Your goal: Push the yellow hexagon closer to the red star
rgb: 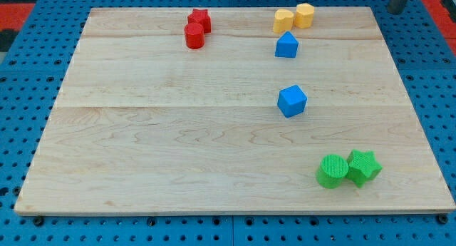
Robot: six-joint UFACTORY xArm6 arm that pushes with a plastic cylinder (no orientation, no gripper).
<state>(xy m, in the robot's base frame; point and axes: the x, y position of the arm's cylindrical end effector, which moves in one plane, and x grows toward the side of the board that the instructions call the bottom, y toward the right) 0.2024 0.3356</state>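
The yellow hexagon (305,15) stands near the view's top edge of the wooden board (178,132), touching a yellow heart (283,21) on its left. The red star (200,19) is further left along the same edge, with a red cylinder (194,36) touching it just below. My tip (394,11) shows at the view's top right corner, off the board and well to the right of the yellow hexagon, touching no block.
A blue house-shaped block (286,45) sits just below the yellow heart. A blue cube (292,100) lies mid-board on the right. A green cylinder (331,170) and a green star (363,167) touch at the bottom right. Blue pegboard (28,32) surrounds the board.
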